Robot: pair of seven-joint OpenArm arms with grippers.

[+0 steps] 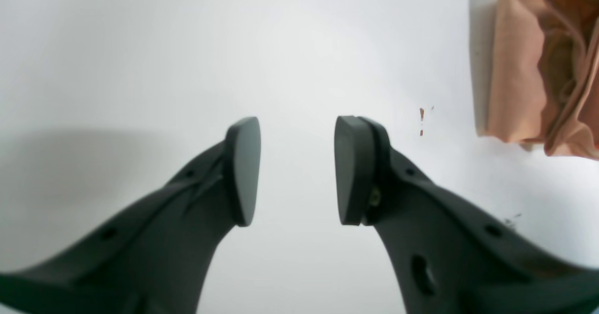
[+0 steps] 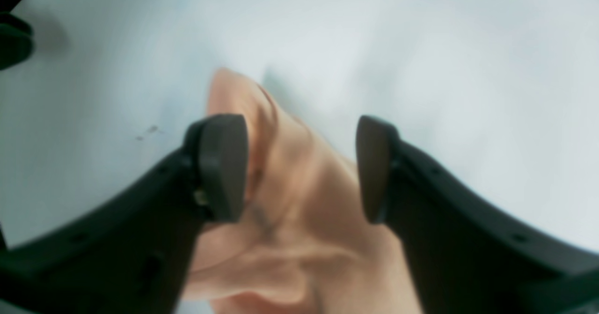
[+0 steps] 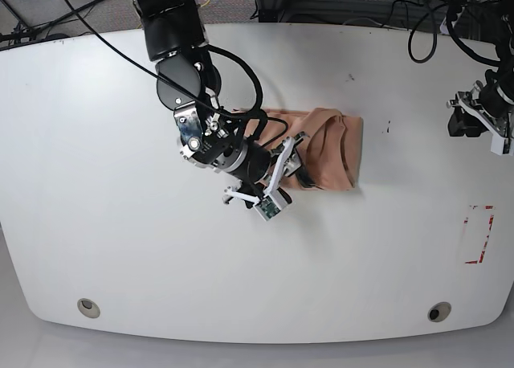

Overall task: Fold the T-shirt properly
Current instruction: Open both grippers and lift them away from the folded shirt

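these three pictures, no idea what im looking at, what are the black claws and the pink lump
This is a two-armed robot at a white table. One picture looks down on the whole table; the other two come from cameras on the wrists, so the black claws are each arm's own gripper. The pink lump is a T-shirt, bunched into a rough bundle. The right gripper hangs over it with its jaws apart on either side of the cloth, not pinching it. The left gripper is open over bare table, off to the side, holding nothing.
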